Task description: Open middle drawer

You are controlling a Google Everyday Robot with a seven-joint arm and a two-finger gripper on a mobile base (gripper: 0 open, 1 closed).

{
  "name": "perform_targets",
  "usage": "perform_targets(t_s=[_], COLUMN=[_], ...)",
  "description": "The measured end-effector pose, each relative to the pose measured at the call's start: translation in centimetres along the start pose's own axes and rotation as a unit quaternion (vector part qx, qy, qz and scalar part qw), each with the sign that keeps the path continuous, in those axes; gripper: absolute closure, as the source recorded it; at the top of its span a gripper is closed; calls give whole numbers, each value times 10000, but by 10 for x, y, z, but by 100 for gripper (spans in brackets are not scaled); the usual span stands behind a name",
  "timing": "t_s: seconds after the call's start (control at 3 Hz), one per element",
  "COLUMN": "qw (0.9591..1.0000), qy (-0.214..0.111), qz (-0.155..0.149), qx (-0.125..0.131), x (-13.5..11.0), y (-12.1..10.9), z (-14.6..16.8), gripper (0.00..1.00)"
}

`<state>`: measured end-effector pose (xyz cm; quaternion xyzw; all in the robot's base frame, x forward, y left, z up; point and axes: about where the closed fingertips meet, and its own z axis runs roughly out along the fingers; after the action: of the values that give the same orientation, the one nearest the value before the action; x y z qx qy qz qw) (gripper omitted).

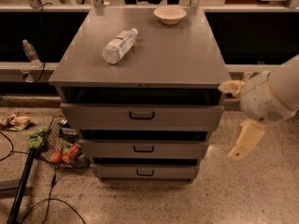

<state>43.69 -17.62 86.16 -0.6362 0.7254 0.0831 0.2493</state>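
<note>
Three drawers stacked, and the middle drawer (107, 149) sat between the other two, its handle (144, 149) a short horizontal bar. Gripper (237, 115) hung off the cabinet's (154, 55) right side, fingers spread, empty; the handle lay left of it and lower.

Grey middle drawer (180, 150), black handle (144, 149); cream gripper (228, 121) at the grey cabinet's (159, 59) right; speckled beige floor (261, 192).

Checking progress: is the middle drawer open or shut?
Looks shut: the middle drawer shows no inside, only a dark gap above; the gripper hangs beside the cabinet.
</note>
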Motion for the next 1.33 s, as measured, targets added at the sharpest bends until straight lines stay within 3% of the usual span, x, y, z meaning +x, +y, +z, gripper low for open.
perform_targets(t_s=[0.33, 0.67, 1.0, 1.33], qw=[9978, 9964, 9963, 9967], qy=[-582, -577, -575, -643], qz=[-315, -596, -630, -468], qx=[-78, -155, -112, -169], x=[10, 18, 20, 34], y=[8, 14, 12, 15], z=[80, 140, 151, 169], gripper=[0, 0, 0, 0])
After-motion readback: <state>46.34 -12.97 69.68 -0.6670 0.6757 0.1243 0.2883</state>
